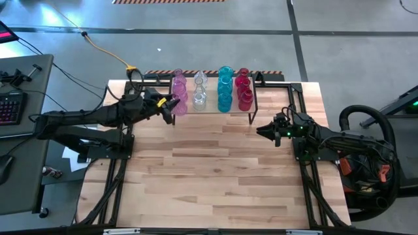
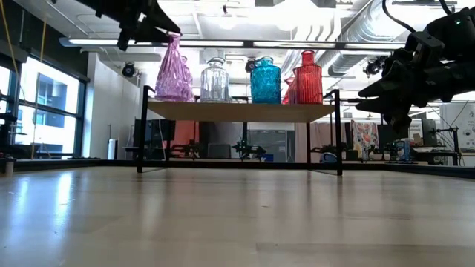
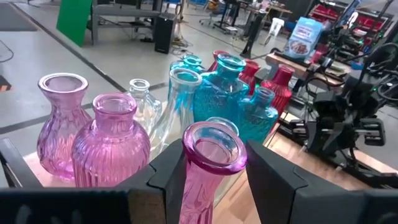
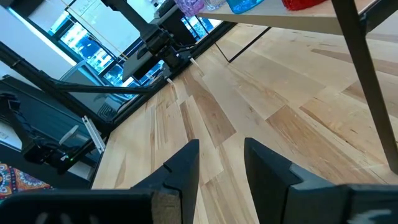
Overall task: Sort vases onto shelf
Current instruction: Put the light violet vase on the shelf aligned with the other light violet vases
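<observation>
The left gripper (image 3: 211, 171) is clamped on a pink vase (image 3: 210, 168) at the shelf's (image 2: 237, 111) left end, by the other pink vases (image 3: 93, 134). The held vase is slim, ribbed and translucent, its long axis leaning slightly off upright, mouth upward; whether its base touches the shelf cannot be told. On the shelf the vases stand upright in colour rows: pink, clear (image 1: 200, 90), teal (image 1: 225, 88), red (image 1: 244, 88). The right gripper (image 1: 266, 131) waits over the surface right of the shelf, fingers apart and empty.
</observation>
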Available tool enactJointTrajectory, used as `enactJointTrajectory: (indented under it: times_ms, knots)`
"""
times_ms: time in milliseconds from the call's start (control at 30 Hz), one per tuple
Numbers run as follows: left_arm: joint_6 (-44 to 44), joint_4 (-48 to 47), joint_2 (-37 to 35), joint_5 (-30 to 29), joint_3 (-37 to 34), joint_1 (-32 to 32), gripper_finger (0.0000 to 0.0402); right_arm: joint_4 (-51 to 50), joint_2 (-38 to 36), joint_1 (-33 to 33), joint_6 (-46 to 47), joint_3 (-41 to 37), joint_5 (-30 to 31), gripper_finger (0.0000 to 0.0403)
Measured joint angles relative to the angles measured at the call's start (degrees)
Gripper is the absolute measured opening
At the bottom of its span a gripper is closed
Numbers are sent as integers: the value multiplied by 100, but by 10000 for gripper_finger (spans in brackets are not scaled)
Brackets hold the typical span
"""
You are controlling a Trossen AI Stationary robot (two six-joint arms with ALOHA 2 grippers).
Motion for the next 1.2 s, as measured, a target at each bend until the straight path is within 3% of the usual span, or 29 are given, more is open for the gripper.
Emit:
enactJointTrajectory:
  times_ms: [1200]
  knots:
    - [48, 168, 195, -199, 4, 153, 139, 0, 2, 2, 0, 0, -2, 108]
